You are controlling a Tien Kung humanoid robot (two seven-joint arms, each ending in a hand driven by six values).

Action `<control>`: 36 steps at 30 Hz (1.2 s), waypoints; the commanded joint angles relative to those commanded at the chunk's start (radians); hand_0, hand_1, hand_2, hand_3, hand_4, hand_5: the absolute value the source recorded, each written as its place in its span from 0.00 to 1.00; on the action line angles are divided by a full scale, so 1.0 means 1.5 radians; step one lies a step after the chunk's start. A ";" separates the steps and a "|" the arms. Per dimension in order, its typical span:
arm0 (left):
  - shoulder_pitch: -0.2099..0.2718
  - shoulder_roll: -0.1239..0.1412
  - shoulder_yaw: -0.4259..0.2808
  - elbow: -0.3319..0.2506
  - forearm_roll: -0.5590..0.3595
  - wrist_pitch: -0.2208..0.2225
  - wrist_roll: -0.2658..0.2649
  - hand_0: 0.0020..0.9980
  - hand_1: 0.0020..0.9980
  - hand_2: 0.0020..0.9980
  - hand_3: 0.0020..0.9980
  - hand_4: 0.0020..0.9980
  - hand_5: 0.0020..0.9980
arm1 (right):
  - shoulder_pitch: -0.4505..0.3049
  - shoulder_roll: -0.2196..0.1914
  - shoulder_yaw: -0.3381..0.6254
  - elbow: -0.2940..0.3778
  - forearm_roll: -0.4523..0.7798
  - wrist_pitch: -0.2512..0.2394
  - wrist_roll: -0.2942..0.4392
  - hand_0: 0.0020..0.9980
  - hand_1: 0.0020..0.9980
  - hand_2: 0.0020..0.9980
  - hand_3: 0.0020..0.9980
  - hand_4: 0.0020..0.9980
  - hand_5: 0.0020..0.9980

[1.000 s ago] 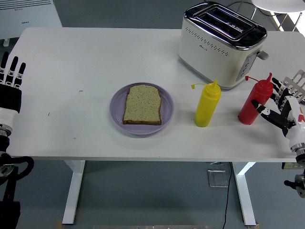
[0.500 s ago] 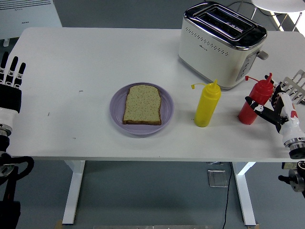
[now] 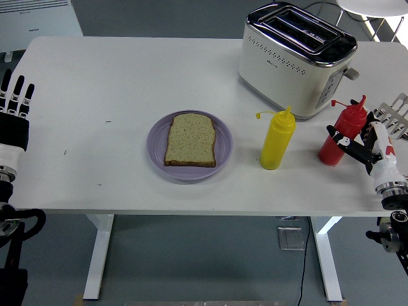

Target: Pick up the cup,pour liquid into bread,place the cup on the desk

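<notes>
Change, head view: right hand (image 3: 364,145) had crept leftward, its thumb now against the red squeeze bottle (image 3: 340,135).
Fingers: spread around the bottle, not yet clamped.
Meaning: grasp appeared imminent, lift not begun.
Bread: toast slice (image 3: 190,139) on purple plate (image 3: 156,150), well left of that hand, beyond the yellow bottle (image 3: 277,140).
Left hand (image 3: 14,115): resting open at the table edge.

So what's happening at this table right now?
The robot's right hand is at the red squeeze bottle, thumb against its side, fingers not closed around it yet. The bottle stands upright beside the yellow bottle. The bread lies untouched on the purple plate. The left hand rests open at the table's left edge.
</notes>
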 joint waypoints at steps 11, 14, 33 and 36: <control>0.000 -0.001 0.000 0.001 0.000 0.000 0.000 0.81 0.80 0.82 0.75 0.49 1.00 | 0.013 0.005 -0.017 -0.023 0.015 -0.015 -0.001 0.78 0.66 0.64 0.71 0.81 0.20; 0.000 -0.001 0.000 0.002 0.000 0.000 0.000 0.81 0.80 0.82 0.75 0.49 1.00 | 0.016 0.007 -0.021 -0.030 0.020 -0.020 0.000 0.75 0.61 0.58 0.66 0.80 0.19; 0.000 -0.002 -0.001 0.003 0.000 0.000 -0.001 0.81 0.80 0.82 0.75 0.49 1.00 | 0.028 0.010 -0.033 -0.039 0.054 -0.061 0.015 0.43 0.40 0.45 0.46 0.57 0.00; 0.000 -0.002 -0.002 0.003 0.000 0.000 -0.001 0.81 0.80 0.82 0.75 0.49 1.00 | 0.029 0.010 -0.033 -0.037 0.057 -0.066 0.017 0.43 0.40 0.45 0.46 0.57 0.00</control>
